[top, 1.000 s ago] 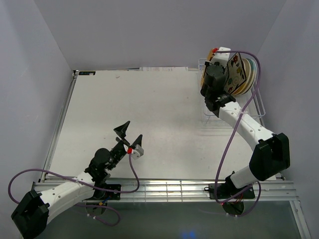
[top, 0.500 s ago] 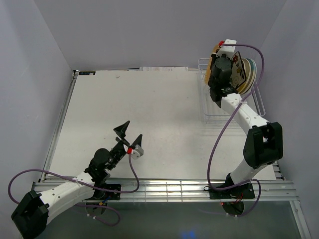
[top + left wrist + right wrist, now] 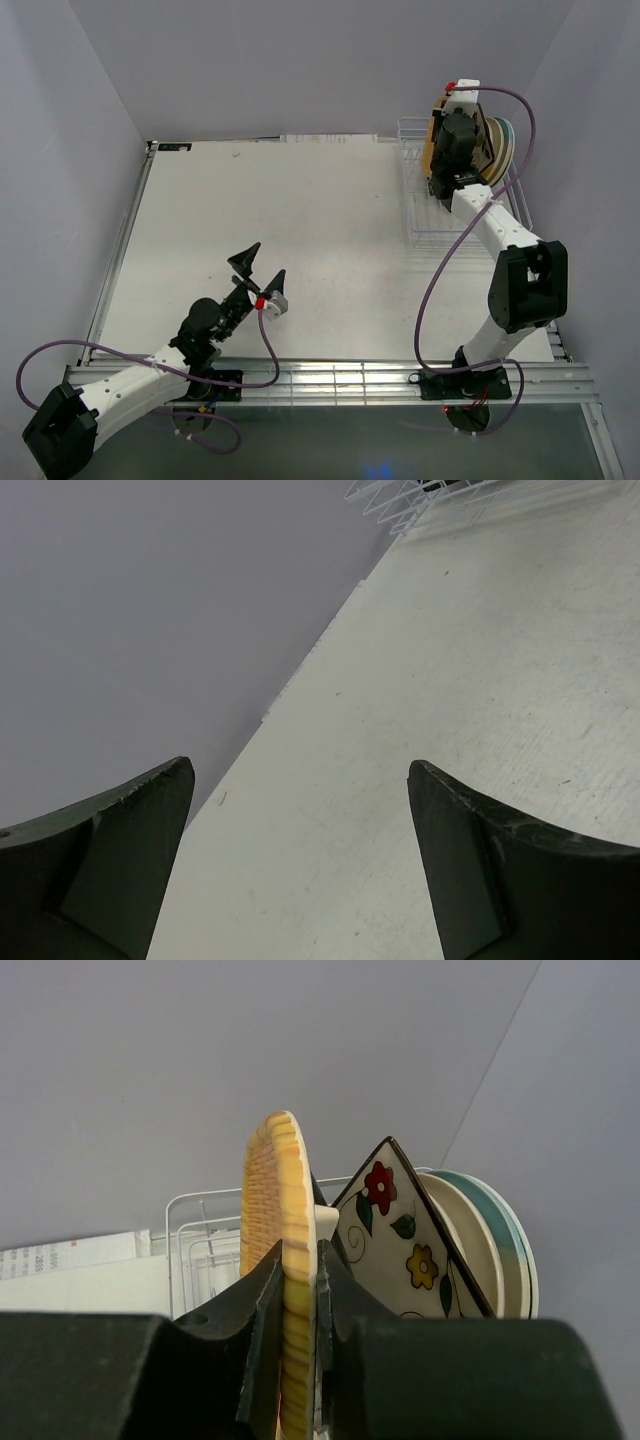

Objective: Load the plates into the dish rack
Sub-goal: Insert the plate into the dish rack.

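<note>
One orange-yellow plate (image 3: 282, 1200) pinched on edge in my right hand (image 3: 297, 1272) — upright at the far end of the dish rack (image 3: 420, 236), just beside the flowered cream plate (image 3: 400, 1245) and teal-rimmed plate (image 3: 508, 1250) standing there. Can't tell if it's seated in the tines. My left hand (image 3: 300, 865) is spread wide, holding nothing, low over the surface (image 3: 300, 210) — well apart from the rack.

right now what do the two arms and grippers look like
The left arm and right arm have white link shells with black joint housings, and a purple cable loops along each. The left gripper and right gripper have black tapered wedge fingers; a white wrist block bears a small red mark.
</note>
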Robot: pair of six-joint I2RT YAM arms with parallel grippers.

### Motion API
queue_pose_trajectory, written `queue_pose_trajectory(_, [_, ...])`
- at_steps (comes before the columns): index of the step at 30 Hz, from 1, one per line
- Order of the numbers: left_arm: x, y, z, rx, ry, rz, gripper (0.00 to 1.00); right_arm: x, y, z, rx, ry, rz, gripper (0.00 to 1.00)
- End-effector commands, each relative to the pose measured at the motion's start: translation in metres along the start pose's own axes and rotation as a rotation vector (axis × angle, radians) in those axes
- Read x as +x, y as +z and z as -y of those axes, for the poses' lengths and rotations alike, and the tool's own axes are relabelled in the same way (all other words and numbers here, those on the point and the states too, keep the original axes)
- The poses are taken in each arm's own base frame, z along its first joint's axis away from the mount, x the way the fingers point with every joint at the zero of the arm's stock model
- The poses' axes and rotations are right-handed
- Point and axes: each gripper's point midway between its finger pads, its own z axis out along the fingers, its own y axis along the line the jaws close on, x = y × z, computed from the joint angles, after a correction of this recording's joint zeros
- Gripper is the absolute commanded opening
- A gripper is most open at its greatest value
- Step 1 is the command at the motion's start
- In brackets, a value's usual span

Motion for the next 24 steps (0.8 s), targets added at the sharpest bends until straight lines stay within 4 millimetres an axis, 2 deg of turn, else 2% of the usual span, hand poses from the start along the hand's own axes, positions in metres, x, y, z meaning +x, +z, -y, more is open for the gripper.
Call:
queue_pose_trajectory(1, [0.026,-0.014,0.031,0.073,0.0,-0.05,0.98,-0.042,0.001,-0.002,-0.039,0.013,0.117,0.08])
queue_pose_trajectory(10, [0.027,-0.014,0.033,0.08,0.002,-0.056,0.98,-0.016,0.015,-0.008,-0.079,-0.079,0.041,0.08])
queue_pose_trajectory(17, [0.027,-0.014,0.034,0.084,0.002,-0.056,0.98,0.004,0.027,0.003,-0.032,-0.094,0.004,0.08])
queue_pose_trajectory(21, [0.028,-0.014,0.034,0.083,0.002,-0.057,0.98,0.007,0.027,0.005,-0.042,-0.065,0.0,0.08])
queue_pose_trajectory(24, [0.028,-0.014,0.034,0.083,0.002,-0.057,0.98,0.002,0.023,0.001,-0.08,-0.045,0.016,0.08])
